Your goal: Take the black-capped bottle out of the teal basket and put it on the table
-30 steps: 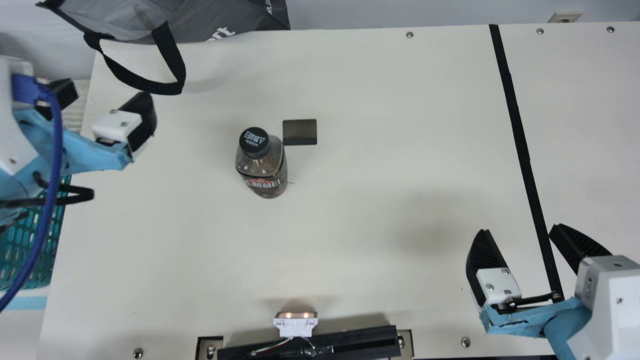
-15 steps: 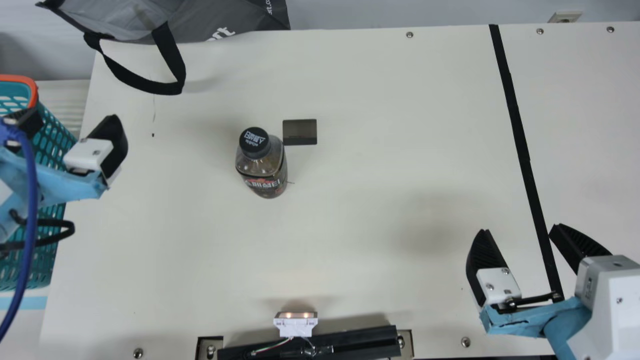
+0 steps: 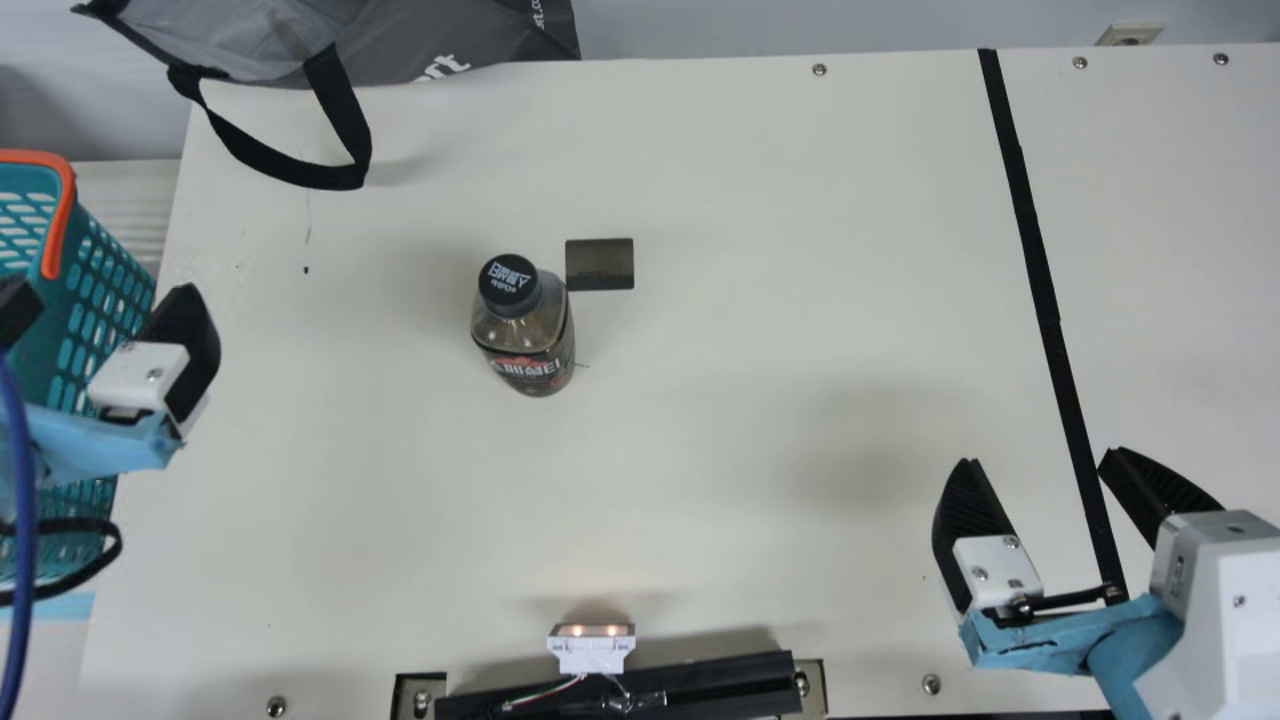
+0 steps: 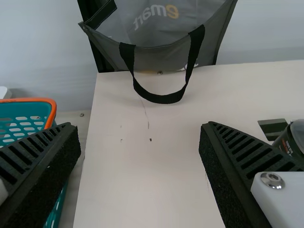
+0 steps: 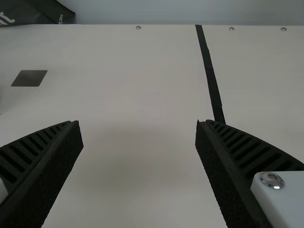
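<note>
Bottle (image 3: 530,345): one, black cap (image 3: 510,280), upright on the table (image 3: 720,430), towards its left side
Basket (image 3: 85,290): one, teal with an orange handle (image 3: 62,205), just off the table's left edge; the bottle is outside it
Pincers: two; left pincer (image 3: 112,290) at the table's left edge, fingers spread; right pincer (image 3: 1040,457) near right, fingers spread
Bag (image 3: 450,40): one, grey, far left
Square (image 3: 600,265): one, dark, beside the bottle
Tape (image 3: 1035,260): one black strip on the right
Lamp (image 3: 590,652): one at the near edge, two bright spots
Main view: shows the bottle's cap, the lamp and a wall socket (image 3: 1130,35)
Left wrist view: looks into the bag's mouth
Right wrist view: square, tape and three far screws (image 5: 138,27)
</note>
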